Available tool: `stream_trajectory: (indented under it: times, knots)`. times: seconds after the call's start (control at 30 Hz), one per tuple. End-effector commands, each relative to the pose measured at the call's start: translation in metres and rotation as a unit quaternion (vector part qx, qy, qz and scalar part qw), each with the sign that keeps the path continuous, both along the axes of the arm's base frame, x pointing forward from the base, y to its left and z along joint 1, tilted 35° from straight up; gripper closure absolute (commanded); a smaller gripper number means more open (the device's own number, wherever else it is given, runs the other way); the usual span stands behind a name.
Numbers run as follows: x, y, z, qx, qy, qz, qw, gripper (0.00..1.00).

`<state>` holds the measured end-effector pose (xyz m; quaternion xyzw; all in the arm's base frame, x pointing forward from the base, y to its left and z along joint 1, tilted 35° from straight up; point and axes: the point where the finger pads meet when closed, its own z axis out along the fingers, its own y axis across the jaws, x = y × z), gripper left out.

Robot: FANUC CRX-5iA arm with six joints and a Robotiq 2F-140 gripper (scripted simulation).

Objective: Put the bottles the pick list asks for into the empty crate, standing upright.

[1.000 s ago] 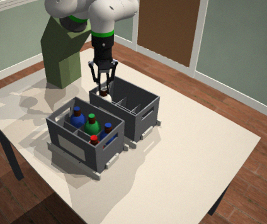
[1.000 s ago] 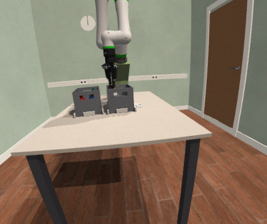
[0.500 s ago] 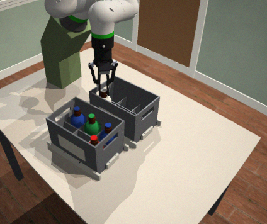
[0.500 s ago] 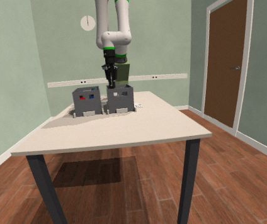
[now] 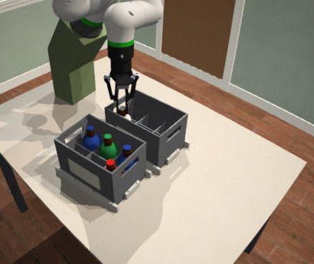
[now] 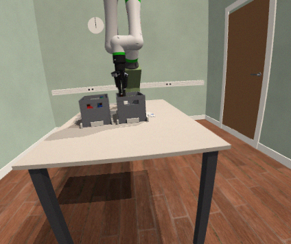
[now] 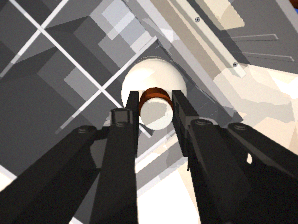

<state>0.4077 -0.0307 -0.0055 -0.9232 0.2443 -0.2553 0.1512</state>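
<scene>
My gripper (image 5: 122, 110) (image 6: 121, 94) (image 7: 155, 104) is shut on the neck of a white-labelled bottle (image 5: 127, 117) (image 7: 152, 75) with a white cap. The bottle is upright inside a corner compartment of the target crate (image 5: 141, 137) (image 6: 131, 111); its base is hidden. The other compartments that show there are empty. The second crate (image 5: 128, 187) (image 6: 96, 116) holds a blue bottle (image 5: 91, 142), a green bottle (image 5: 108, 150), another blue bottle (image 5: 127, 147) and a red bottle (image 5: 110, 163). The pick list (image 6: 152, 115) lies beside the target crate, too small to read.
The crates stand level, side by side, between low pale locating strips (image 5: 87, 190) on the table (image 5: 218, 178) (image 6: 147, 144). The target crate's wall and thin dividers (image 7: 102, 89) are close around the held bottle. The green robot pedestal (image 5: 70, 74) stands behind.
</scene>
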Motion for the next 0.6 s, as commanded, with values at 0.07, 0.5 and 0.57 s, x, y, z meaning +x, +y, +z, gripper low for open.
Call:
stream_trajectory:
  times: [0.07, 0.5, 0.57]
  knots:
    - [0.0015, 0.0002, -0.0015, 0.000, 0.000, 0.000, 1.000, 0.90]
    - [0.0047, 0.0011, -0.0064, 0.000, 0.000, 0.000, 1.000, 0.90]
    - [0.0047, 0.0011, -0.0064, 0.000, 0.000, 0.000, 1.000, 0.90]
